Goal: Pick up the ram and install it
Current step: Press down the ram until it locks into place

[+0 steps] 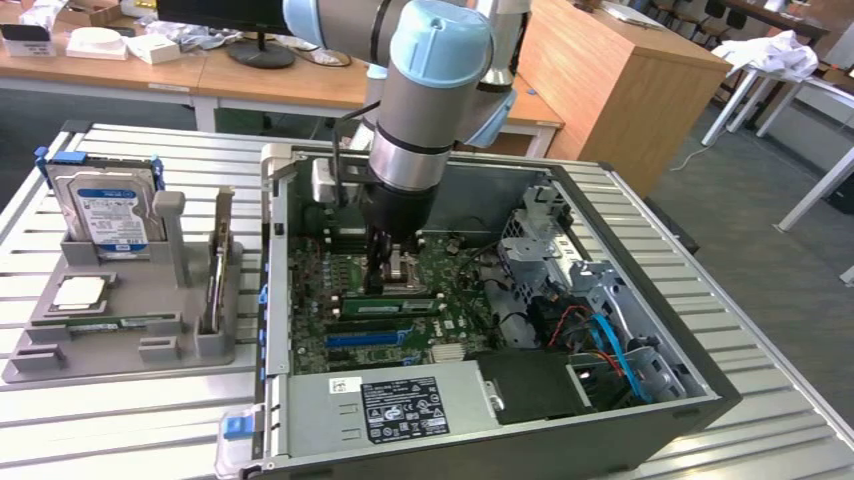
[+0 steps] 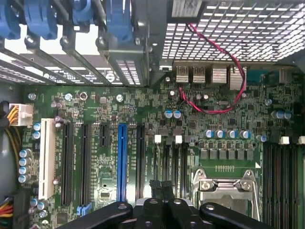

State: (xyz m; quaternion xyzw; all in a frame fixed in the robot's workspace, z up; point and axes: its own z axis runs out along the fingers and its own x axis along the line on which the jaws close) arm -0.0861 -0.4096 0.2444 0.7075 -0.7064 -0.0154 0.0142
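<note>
Locating the ram: the ram stands on edge on the motherboard inside the open computer case, apparently set in one of the memory slots; whether it is fully latched cannot be told.
Long axis: it runs across the exterior view from left to right, parallel to the blue slots beside it and to the power supply.
Direction from gripper: the ram lies just beside the gripper, on the power-supply side and slightly lower, with its middle almost in line with the fingertips.
Gripper state: the fingers are pressed together and hold nothing. In the wrist view the gripper hangs above the board beside the processor socket.
Contact: the tips look close above the ram's top edge, but touching or apart cannot be told.
Arm: the single arm reaches straight down into the case from above.
Surroundings: a grey holder sits well apart on the slatted table at the exterior view's left, carrying a hard drive.
Judged progress: the ram appears already placed in its slot.
</note>
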